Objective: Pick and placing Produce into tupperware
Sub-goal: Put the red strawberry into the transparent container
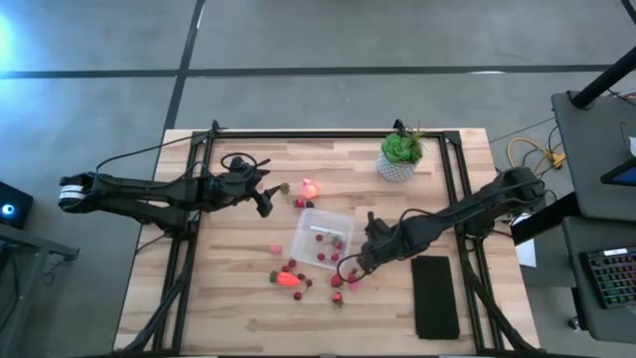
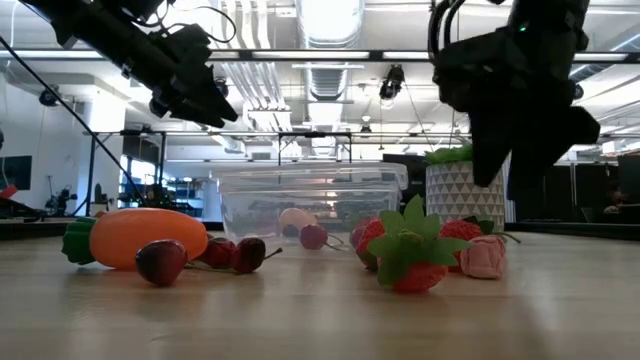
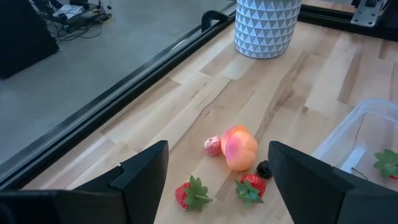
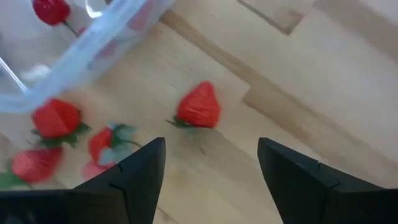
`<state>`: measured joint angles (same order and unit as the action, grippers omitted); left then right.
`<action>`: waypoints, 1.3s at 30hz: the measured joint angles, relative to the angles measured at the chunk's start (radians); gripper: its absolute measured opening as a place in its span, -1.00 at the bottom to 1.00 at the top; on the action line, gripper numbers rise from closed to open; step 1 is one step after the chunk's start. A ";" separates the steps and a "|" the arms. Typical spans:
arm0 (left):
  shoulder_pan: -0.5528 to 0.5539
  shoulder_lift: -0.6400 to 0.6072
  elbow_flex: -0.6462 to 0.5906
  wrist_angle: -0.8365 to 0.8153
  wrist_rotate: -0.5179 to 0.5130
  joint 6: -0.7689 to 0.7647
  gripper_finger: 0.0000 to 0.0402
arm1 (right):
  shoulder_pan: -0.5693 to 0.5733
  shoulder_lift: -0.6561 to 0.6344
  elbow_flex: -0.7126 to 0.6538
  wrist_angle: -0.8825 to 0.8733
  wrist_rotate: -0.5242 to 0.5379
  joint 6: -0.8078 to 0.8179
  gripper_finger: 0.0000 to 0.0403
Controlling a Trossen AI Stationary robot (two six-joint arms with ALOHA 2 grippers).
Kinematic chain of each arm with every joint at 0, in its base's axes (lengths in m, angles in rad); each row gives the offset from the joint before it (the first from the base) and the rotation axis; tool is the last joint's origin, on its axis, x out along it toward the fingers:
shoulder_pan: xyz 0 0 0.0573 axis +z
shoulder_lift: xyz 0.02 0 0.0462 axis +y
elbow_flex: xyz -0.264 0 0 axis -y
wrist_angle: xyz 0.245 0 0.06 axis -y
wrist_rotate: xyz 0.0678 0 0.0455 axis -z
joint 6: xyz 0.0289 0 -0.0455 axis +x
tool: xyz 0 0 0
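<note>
I see the clear plastic box (image 1: 322, 239) with rounded corners in the middle of the wooden table (image 1: 229, 308), with shiny little strawberries (image 1: 338, 281) around it. My right gripper (image 1: 360, 263) hangs wide open over a strawberry (image 4: 199, 106) beside the box. My left gripper (image 1: 264, 197) waits wide open near a smooth round peach (image 3: 239, 147); a patterned plant pot (image 1: 397, 159) stands behind.

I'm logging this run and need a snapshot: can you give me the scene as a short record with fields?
left gripper: open, empty, above the table near the pink-orange round fruit
right gripper: open, empty, over a loose strawberry beside the tupperware
tupperware: clear box at table centre, a few small pieces inside
produce outside: carrot-like piece, cherries, several strawberries
other items: potted plant, black slab
</note>
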<state>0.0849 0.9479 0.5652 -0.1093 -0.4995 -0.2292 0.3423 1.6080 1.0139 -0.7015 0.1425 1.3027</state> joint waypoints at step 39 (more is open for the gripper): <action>0.000 -0.001 0.026 0.004 0.032 -0.003 0.31 | -0.027 0.352 0.268 -0.109 0.072 0.134 0.05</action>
<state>0.0845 0.9474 0.5911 -0.1058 -0.4678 -0.2325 0.3151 1.9597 1.2815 -0.8104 0.2149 1.4367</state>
